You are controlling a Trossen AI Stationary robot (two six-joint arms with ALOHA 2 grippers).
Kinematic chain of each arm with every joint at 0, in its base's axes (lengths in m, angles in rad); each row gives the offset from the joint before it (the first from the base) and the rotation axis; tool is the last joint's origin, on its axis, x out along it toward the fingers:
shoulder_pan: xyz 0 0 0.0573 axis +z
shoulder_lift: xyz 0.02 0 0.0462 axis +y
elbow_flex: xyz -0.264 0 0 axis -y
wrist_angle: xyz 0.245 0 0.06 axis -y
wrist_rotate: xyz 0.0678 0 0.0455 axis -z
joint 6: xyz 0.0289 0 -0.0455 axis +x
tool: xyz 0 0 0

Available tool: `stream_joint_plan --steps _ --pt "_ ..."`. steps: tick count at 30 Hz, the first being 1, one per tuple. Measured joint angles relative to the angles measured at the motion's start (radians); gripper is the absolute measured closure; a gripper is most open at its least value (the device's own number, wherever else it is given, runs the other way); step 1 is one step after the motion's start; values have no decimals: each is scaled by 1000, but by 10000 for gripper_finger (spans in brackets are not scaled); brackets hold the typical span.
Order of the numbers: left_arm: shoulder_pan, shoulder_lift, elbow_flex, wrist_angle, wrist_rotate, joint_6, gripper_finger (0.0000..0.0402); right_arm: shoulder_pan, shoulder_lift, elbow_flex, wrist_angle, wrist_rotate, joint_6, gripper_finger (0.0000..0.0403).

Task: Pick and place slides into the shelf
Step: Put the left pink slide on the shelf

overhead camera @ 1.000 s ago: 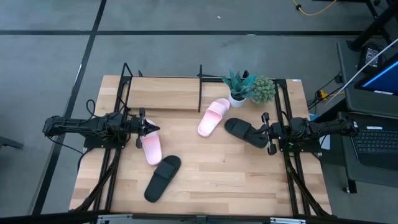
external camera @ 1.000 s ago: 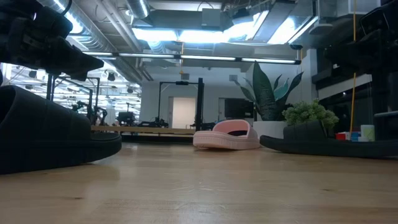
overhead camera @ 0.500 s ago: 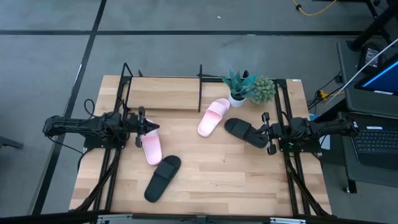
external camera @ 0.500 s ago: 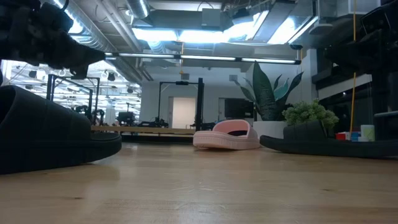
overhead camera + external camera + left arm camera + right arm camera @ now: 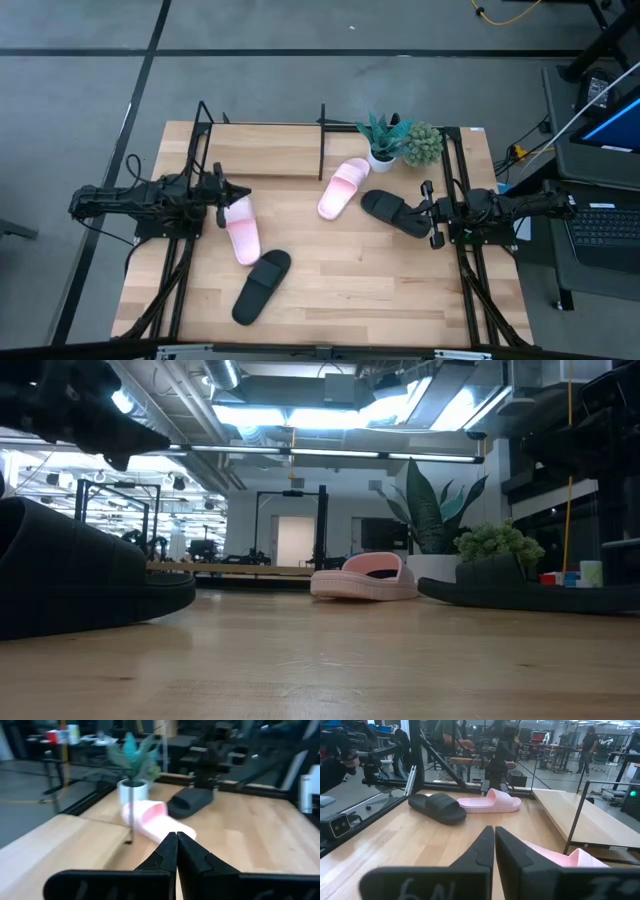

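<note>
Two pink slides and two black slides lie soles down on the wooden table. One pink slide [image 5: 242,234] lies just beyond my left gripper [image 5: 240,192], which hovers shut above the table. A black slide [image 5: 261,285] lies nearer the front edge. The other pink slide [image 5: 343,188] [image 5: 150,817] lies mid-table. The second black slide [image 5: 393,211] [image 5: 192,802] lies right by my right gripper [image 5: 428,212], which is shut with nothing between its fingers. The shelf [image 5: 262,160], black rods on a wooden base, stands at the far edge with nothing on it.
Two small potted plants [image 5: 400,142] stand at the far right beside the shelf's right end frame [image 5: 322,140]. Black rails [image 5: 465,290] run along the table's left and right sides. Bare wood lies between the slides and along the front edge.
My left gripper has risen and tipped upward, drawing back a little toward the table's far left, and has stayed shut. The slides lie where they were.
</note>
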Motion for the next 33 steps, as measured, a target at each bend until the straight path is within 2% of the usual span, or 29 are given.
stream_joint_plan --steps 6,22,33 --pt "-13 6 35 -30 -3 1 401 0 0 0 0 0 18 384" --pt "-48 19 37 -38 -33 1 402 0 0 0 0 0 -7 384" --pt "-49 83 167 -121 -34 -6 402 0 0 0 147 0 -25 384"
